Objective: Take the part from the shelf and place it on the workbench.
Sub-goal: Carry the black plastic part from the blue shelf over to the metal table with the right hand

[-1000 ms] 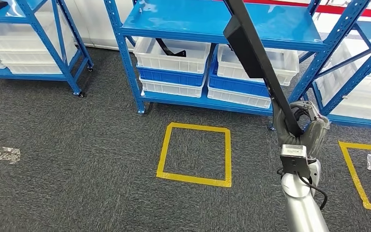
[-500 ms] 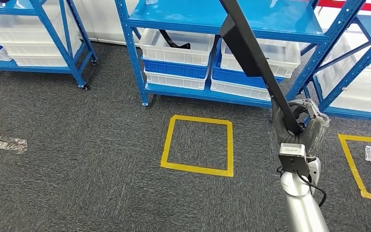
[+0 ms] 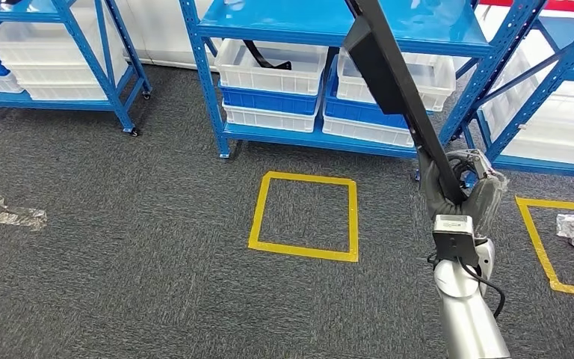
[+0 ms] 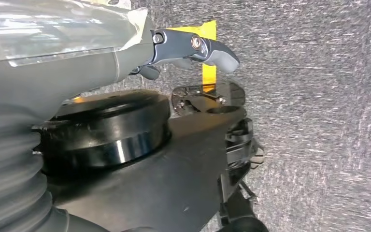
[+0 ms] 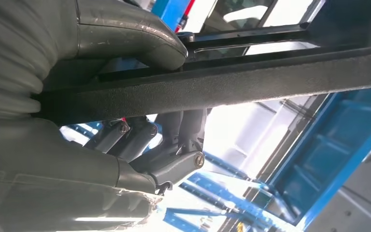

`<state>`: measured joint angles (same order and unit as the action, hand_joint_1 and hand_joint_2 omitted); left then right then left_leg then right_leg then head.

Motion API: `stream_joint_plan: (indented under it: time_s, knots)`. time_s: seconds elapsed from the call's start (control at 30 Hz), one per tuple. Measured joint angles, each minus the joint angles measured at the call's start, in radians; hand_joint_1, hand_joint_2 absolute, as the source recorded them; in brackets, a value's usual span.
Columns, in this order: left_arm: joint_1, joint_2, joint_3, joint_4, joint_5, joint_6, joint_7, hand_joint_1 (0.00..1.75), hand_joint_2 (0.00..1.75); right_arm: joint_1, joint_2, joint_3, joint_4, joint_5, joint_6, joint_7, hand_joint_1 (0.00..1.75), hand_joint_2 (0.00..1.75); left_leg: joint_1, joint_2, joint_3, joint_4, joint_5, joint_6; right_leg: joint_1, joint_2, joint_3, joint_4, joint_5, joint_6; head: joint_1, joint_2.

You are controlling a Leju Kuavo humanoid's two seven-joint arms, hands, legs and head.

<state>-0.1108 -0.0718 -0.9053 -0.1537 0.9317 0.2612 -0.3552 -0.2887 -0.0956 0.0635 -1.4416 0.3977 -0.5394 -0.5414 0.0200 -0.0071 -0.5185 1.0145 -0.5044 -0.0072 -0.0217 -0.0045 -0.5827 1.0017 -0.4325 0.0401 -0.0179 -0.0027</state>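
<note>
The part (image 3: pixel 389 75) is a long black bar with a wider flat plate near its upper end. In the head view it slants up from low right to the top edge, in front of the blue shelf (image 3: pixel 329 30). My right hand (image 3: pixel 460 191) grips its lower end, above the carpet. The right wrist view shows the bar (image 5: pixel 251 84) crossing the palm, with the thumb (image 5: pixel 125 34) wrapped over it and the darker fingers (image 5: pixel 174 159) closed under it. In the left wrist view my left hand (image 4: pixel 188 48) hangs over the carpet, holding nothing.
White and blue bins (image 3: pixel 269 90) sit on the shelf's low level, one holding another black part (image 3: pixel 265 60). A second blue rack (image 3: pixel 82 45) stands at the left. Yellow tape squares (image 3: pixel 304 217) (image 3: pixel 538 247) mark the grey carpet. Plastic scraps (image 3: pixel 0 209) (image 3: pixel 572 226) lie at both sides.
The whole picture has shifted a little, so the camera has moved. My right hand keeps the same grip on the black part, held at the same slant.
</note>
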Motion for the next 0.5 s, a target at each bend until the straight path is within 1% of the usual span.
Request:
stream_joint_plan:
  time_s: [0.03, 0.07, 0.1, 0.13, 0.17, 0.2, 0.23, 0.27, 0.3, 0.33, 0.37, 0.4, 0.43, 0.47, 0.5]
  knots:
    - [0.001, 0.0, 0.0, 0.0, 0.006, 0.0, -0.004, 0.0, 1.75, -0.005, -0.001, 0.002, 0.005, -0.002, 0.004, -0.001, 1.75, 1.75, -0.005, -0.001, -0.001, -0.008, -0.001, 0.007, 0.0, 0.0, -0.005, 0.0, 0.006, 0.009, 0.001, 0.0]
    - [0.002, 0.0, 0.001, 0.0, 0.011, 0.0, -0.008, 0.0, 1.75, -0.01, -0.001, 0.005, 0.011, -0.002, 0.009, -0.002, 1.75, 1.75, -0.007, -0.001, -0.007, -0.011, 0.003, 0.017, 0.001, 0.0, -0.008, -0.001, 0.011, 0.017, 0.001, 0.0]
    - [0.003, 0.0, 0.001, 0.0, 0.015, 0.0, -0.011, 0.0, 1.75, -0.016, 0.0, 0.009, 0.021, -0.001, 0.014, -0.003, 1.75, 1.75, -0.009, 0.0, -0.011, -0.014, 0.01, 0.028, -0.002, 0.0, -0.015, 0.003, 0.01, 0.022, 0.001, 0.0]
    - [0.004, 0.001, 0.002, 0.0, 0.018, 0.0, -0.013, 0.0, 1.75, -0.023, 0.0, 0.013, 0.032, 0.003, 0.018, -0.004, 1.75, 1.75, -0.009, 0.0, -0.016, -0.017, 0.018, 0.04, -0.003, 0.0, -0.028, 0.022, -0.002, 0.022, 0.003, 0.0]
    - [0.004, 0.001, 0.002, 0.0, 0.021, 0.0, -0.016, 0.0, 1.75, -0.031, 0.0, 0.019, 0.044, 0.009, 0.021, -0.005, 1.75, 1.75, -0.009, 0.0, -0.023, -0.02, 0.027, 0.049, -0.004, 0.0, -0.048, 0.062, -0.027, 0.018, 0.005, 0.0]
    - [0.004, 0.001, 0.002, 0.0, 0.022, 0.0, -0.018, 0.0, 1.75, -0.04, 0.001, 0.025, 0.057, 0.015, 0.023, -0.005, 1.75, 1.75, -0.01, -0.001, -0.031, -0.02, 0.034, 0.055, -0.005, 0.0, -0.076, 0.126, -0.062, 0.012, 0.007, 0.0]
    - [0.004, 0.001, 0.002, 0.0, 0.022, 0.0, -0.02, 0.0, 1.75, -0.047, 0.001, 0.031, 0.069, 0.021, 0.023, -0.004, 1.75, 1.75, -0.011, -0.004, -0.041, -0.02, 0.042, 0.059, -0.004, 0.0, -0.105, 0.202, -0.098, 0.008, 0.009, 0.0]
    - [0.005, 0.001, 0.002, 0.0, 0.022, 0.0, -0.021, 0.0, 1.75, -0.051, 0.001, 0.037, 0.08, 0.027, 0.023, -0.003, 1.75, 1.75, -0.012, -0.009, -0.049, -0.02, 0.048, 0.059, -0.004, 0.001, -0.128, 0.266, -0.124, 0.008, 0.009, 0.0]
    - [0.005, 0.001, 0.002, 0.0, 0.022, 0.0, -0.021, 0.0, 1.75, -0.053, 0.002, 0.041, 0.09, 0.031, 0.023, -0.002, 1.75, 1.75, -0.013, -0.015, -0.057, -0.019, 0.055, 0.059, -0.003, 0.001, -0.134, 0.3, -0.137, 0.011, 0.009, 0.0]
    - [0.006, 0.001, 0.002, 0.0, 0.022, -0.001, -0.021, 0.0, 1.75, -0.053, 0.002, 0.045, 0.098, 0.033, 0.023, -0.001, 1.75, 1.75, -0.013, -0.023, -0.063, -0.019, 0.06, 0.057, -0.003, 0.002, -0.119, 0.29, -0.133, 0.017, 0.01, 0.0]
    - [0.006, 0.001, 0.002, 0.0, 0.022, -0.001, -0.021, 0.0, 1.75, -0.053, 0.002, 0.048, 0.104, 0.035, 0.023, 0.0, 1.75, 1.75, -0.013, -0.032, -0.067, -0.018, 0.064, 0.055, -0.003, 0.005, -0.083, 0.237, -0.117, 0.023, 0.01, 0.0]
    - [0.006, 0.001, 0.002, 0.0, 0.022, -0.001, -0.021, 0.0, 1.75, -0.056, 0.002, 0.051, 0.109, 0.036, 0.022, 0.0, 1.75, 1.75, -0.013, -0.041, -0.07, -0.017, 0.068, 0.051, -0.004, 0.018, -0.033, 0.156, -0.096, 0.028, 0.01, 0.0]
    - [0.005, 0.001, 0.002, 0.0, 0.022, -0.002, -0.021, 0.0, 1.75, -0.059, 0.002, 0.054, 0.113, 0.036, 0.022, 0.0, 1.75, 1.75, -0.015, -0.049, -0.074, -0.015, 0.071, 0.047, -0.003, 0.032, 0.013, 0.081, -0.08, 0.028, 0.01, 0.0]
    - [0.005, 0.001, 0.002, 0.0, 0.022, -0.002, -0.022, 0.0, 1.75, -0.062, 0.002, 0.056, 0.116, 0.036, 0.022, 0.0, 1.75, 1.75, -0.017, -0.056, -0.078, -0.013, 0.075, 0.042, -0.002, 0.044, 0.044, 0.027, -0.069, 0.025, 0.009, 0.0]
    - [0.004, 0.001, 0.002, 0.0, 0.022, -0.002, -0.022, 0.0, 1.75, -0.064, 0.002, 0.058, 0.118, 0.037, 0.022, 0.0, 1.75, 1.75, -0.018, -0.063, -0.083, -0.012, 0.079, 0.036, 0.0, 0.051, 0.06, -0.001, -0.065, 0.02, 0.009, 0.0]
